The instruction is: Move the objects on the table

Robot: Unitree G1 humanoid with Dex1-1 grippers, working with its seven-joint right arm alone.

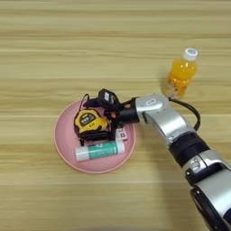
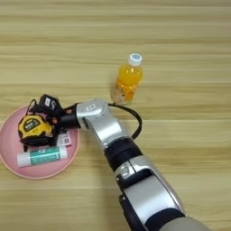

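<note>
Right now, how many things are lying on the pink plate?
3: the tape measure on its upper part, the tube along its near side, and a small card at the right, partly hidden under the tool.

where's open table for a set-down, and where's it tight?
Open: the table behind the pink plate and left of the orange-drink bottle; also the strip in front of the plate. Tight: the plate itself, holding the tape measure, white tube and a small card, with the end effector over it.
</note>
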